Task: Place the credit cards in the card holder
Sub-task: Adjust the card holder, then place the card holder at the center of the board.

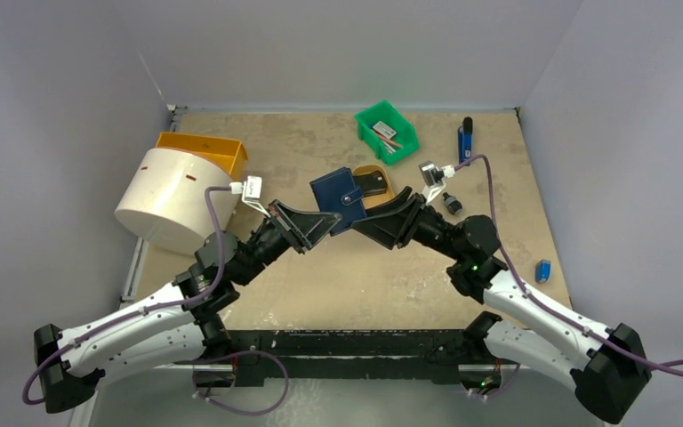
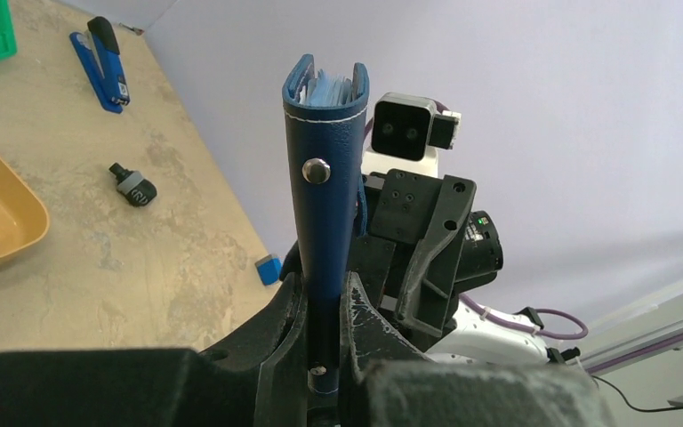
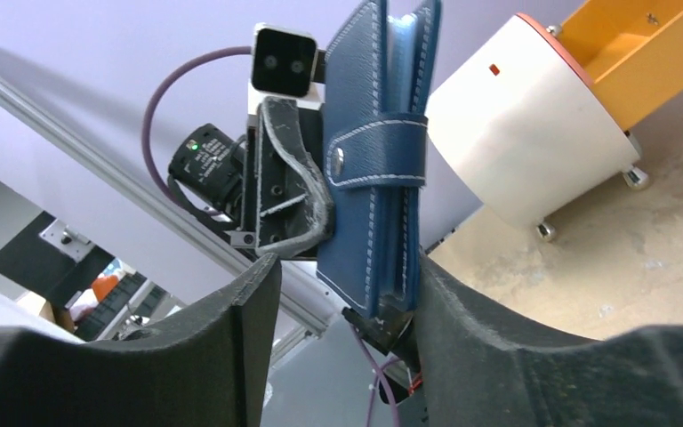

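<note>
**Wallet held between two arms.** My left gripper (image 1: 332, 218) is clenched on the lower edge of the navy wallet (image 1: 341, 197). It holds the wallet on edge above the middle of the table (image 1: 338, 285), folded, with the strap (image 3: 382, 151) wrapped across it and pale lining (image 2: 329, 89) showing at the top. My right gripper (image 1: 357, 222), at the wallet's 4 o'clock, is released: its jaws are spread around the wallet's bottom corner, with one finger (image 3: 445, 302) against the leather and the other clear of it. A tan tray (image 1: 375, 201) lies at the wallet's 1 o'clock, with a green bin (image 1: 387, 132) farther along that line.
</note>
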`<action>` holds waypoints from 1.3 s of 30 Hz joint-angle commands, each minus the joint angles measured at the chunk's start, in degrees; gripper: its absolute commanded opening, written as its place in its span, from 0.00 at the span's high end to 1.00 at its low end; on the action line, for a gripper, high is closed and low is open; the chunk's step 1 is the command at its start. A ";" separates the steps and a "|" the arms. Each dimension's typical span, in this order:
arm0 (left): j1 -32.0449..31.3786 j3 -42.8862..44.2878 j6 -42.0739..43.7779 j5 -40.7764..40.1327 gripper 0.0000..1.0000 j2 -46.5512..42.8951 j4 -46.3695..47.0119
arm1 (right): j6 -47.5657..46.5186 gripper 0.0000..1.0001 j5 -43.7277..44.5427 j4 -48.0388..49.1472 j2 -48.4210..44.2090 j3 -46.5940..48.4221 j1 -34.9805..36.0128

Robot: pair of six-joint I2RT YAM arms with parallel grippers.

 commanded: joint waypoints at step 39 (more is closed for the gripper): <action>0.04 11.59 9.07 -39.19 0.28 -9.10 -44.56 | -6.25 1.00 19.79 -19.81 47.11 32.25 -1.69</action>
